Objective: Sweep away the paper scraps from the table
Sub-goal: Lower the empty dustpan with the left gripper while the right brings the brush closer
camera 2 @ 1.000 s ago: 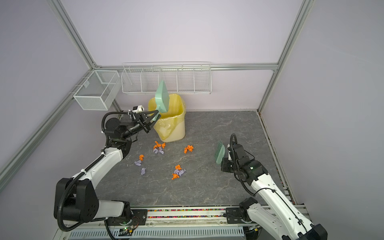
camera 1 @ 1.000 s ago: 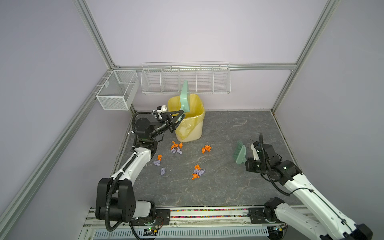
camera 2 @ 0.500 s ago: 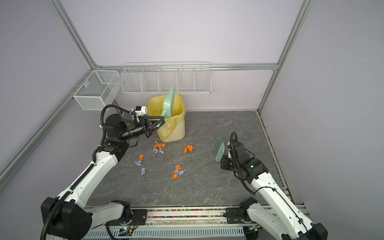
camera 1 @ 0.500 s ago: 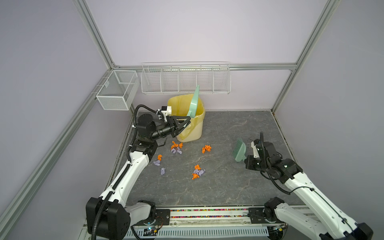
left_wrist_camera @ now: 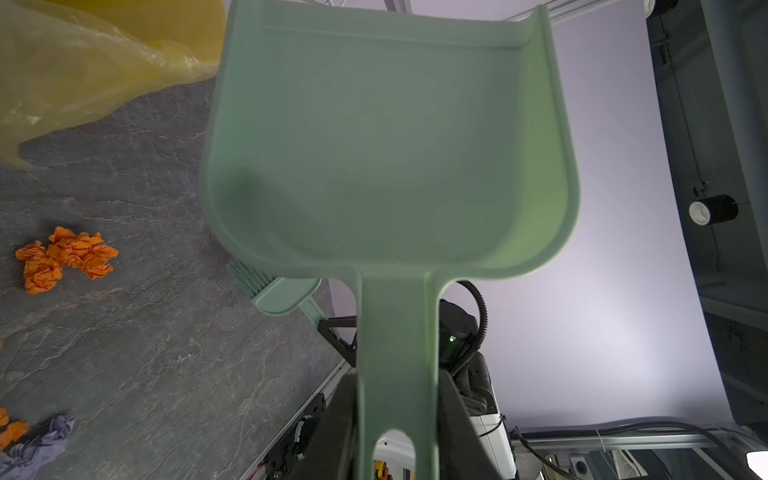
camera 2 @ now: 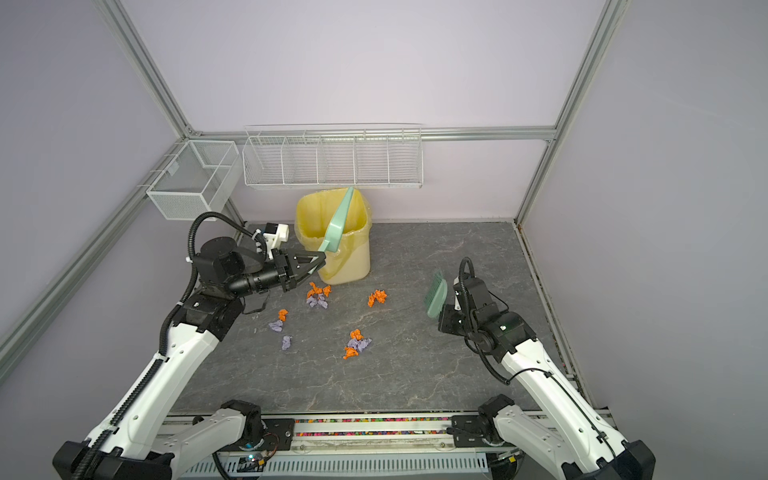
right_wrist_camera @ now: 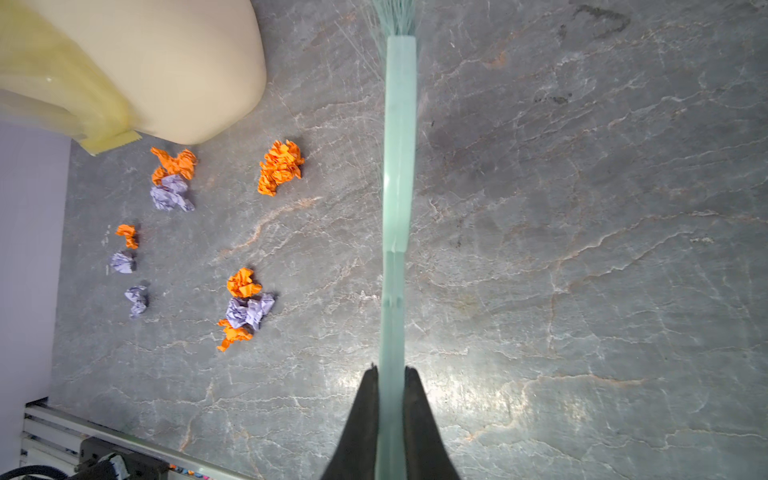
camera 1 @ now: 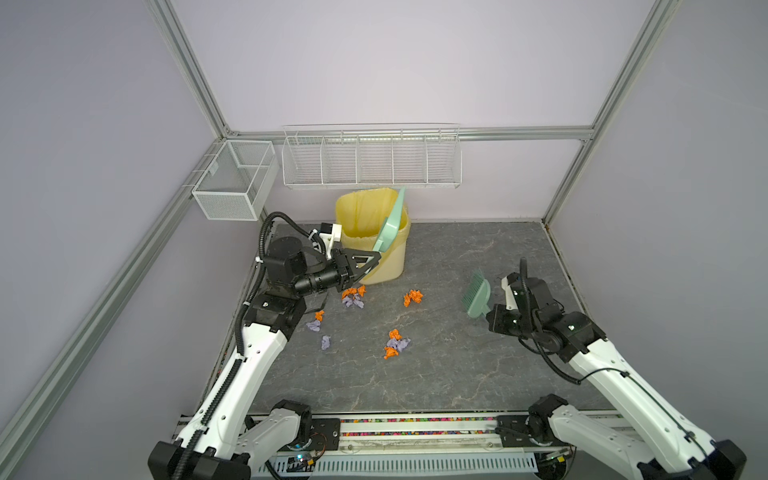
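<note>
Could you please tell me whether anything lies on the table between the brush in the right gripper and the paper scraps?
Nothing visible does. Only bare table lies between the brush, shut in the right gripper, and the nearest orange wad of the paper scraps; the bin stands farther back, off that line.

**A:** what kind of place is being shown here?

**B:** robot lab test cell. Lilac panels [camera 1: 395, 62] are framed in aluminium profile [camera 1: 519, 134], arms [camera 1: 257, 353] are mounted on a rail [camera 1: 415, 432], wire racks [camera 1: 371, 156] are hung beyond the left gripper [camera 1: 375, 259].
</note>
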Robot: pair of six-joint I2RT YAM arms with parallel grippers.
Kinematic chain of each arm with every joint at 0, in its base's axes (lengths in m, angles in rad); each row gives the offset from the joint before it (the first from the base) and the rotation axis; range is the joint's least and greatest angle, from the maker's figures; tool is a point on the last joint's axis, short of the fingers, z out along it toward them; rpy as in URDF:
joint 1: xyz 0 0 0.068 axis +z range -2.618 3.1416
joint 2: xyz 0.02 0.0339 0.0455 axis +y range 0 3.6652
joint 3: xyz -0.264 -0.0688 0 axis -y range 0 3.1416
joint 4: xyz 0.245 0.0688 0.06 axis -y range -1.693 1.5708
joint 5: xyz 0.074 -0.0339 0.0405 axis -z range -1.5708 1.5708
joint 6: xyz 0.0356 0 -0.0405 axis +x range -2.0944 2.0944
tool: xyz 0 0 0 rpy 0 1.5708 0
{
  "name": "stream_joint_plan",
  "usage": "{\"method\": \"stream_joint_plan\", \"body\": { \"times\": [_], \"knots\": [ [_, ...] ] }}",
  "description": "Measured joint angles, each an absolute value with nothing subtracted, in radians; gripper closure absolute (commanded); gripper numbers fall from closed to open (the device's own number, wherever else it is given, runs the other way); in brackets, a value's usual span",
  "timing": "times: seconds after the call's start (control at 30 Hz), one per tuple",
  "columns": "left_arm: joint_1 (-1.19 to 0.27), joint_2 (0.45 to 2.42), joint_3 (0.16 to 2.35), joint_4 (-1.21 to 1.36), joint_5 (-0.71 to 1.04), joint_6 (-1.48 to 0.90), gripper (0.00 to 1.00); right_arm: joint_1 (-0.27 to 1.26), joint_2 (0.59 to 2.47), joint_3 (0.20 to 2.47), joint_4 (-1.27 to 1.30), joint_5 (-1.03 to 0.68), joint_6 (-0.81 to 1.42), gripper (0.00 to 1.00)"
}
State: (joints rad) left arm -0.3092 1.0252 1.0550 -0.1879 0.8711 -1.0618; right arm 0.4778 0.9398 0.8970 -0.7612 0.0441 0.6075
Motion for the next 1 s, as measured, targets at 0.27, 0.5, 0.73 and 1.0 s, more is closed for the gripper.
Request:
{"method": "stream_joint_plan", "body": {
  "times": [0.27, 0.5, 0.73, 1.0],
  "knots": [
    [-0.358, 0.938, 1.055, -0.357, 0.823, -0.948, 1.0, 0.533, 1.002, 0.93, -0.722, 0.036, 0.641, 0.93],
    [-0.395, 0.9, 1.055, -0.495, 0.735, -0.849, 1.0, 0.623, 1.066, 0.961, -0.683, 0.045, 0.673, 0.93],
    [-0.519, 0.898, 1.027, -0.583, 0.58, -0.755, 1.0, 0.711, 1.132, 0.999, -0.652, 0.068, 0.704, 0.93],
    [-0.639, 0.905, 1.025, -0.728, 0.313, -0.635, 1.0, 0.75, 1.188, 1.034, -0.59, 0.072, 0.75, 0.93]
  ]
}}
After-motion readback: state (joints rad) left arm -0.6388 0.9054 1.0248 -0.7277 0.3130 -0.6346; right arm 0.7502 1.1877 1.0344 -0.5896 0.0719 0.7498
